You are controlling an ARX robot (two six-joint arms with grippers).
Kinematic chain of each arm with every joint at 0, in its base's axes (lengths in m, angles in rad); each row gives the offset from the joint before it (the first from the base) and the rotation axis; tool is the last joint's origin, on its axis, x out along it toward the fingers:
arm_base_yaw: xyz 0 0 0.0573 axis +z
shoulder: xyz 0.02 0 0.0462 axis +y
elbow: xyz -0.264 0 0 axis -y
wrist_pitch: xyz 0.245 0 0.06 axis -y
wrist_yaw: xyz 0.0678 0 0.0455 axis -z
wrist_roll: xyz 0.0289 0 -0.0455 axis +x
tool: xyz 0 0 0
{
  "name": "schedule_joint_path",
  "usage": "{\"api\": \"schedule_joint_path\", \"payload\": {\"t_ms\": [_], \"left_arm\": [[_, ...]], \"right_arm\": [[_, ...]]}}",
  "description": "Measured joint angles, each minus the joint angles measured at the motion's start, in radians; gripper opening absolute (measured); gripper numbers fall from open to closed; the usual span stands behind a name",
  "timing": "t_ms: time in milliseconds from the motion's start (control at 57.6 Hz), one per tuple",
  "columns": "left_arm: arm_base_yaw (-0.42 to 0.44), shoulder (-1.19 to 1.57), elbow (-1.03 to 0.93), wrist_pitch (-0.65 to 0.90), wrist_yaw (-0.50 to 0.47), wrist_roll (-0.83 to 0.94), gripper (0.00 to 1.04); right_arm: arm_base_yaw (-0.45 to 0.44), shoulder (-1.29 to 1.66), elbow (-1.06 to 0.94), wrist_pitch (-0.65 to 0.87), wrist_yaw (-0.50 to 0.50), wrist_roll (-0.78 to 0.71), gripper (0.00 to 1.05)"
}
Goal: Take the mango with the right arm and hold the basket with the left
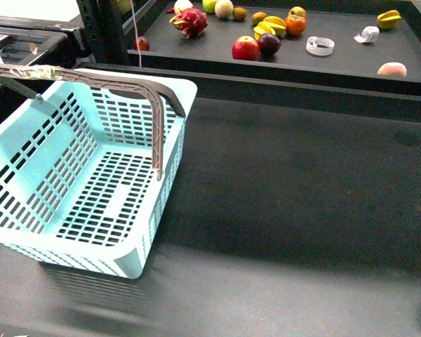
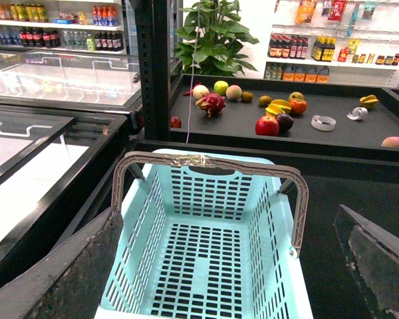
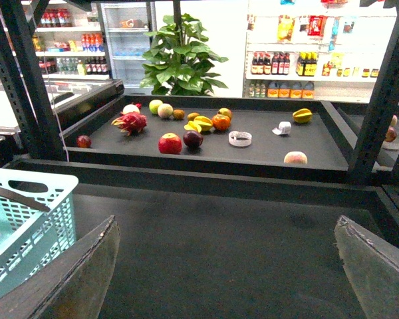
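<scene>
The light-blue basket stands empty at the near left of the dark table, its brown handles raised, one wrapped with tape. My left gripper hovers open above the basket, one finger outside each long side, touching nothing. The mango looks to be the yellow fruit on the far shelf between a dark plum and an orange; its outline is small and unclear. It also shows from both wrists, mango and mango. My right gripper is open over bare table, well short of the shelf.
The raised black shelf carries a dragon fruit, a red apple, an orange, a yellow star-shaped fruit, a peach and a white foam ring. Its front lip stands above the table. Black rack posts flank it.
</scene>
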Motion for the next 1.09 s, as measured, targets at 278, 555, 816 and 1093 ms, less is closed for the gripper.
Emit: {"api": "schedule_joint_path", "payload": {"t_ms": [278,555,816,1093], "left_arm": [[0.0,0.0,0.0,0.0,0.0,0.0,0.97],[0.0,0.0,0.0,0.0,0.0,0.0,0.97],[-0.212,0.244,0.061,-0.134,-0.556,-0.337,0.97],[-0.235,0.772,0.192,0.218,-0.553,-0.734,0.97]], "right_arm": [[0.0,0.0,0.0,0.0,0.0,0.0,0.96],[0.0,0.0,0.0,0.0,0.0,0.0,0.96],[0.0,0.0,0.0,0.0,-0.001,0.0,0.96],[0.0,0.0,0.0,0.0,0.0,0.0,0.96]]}}
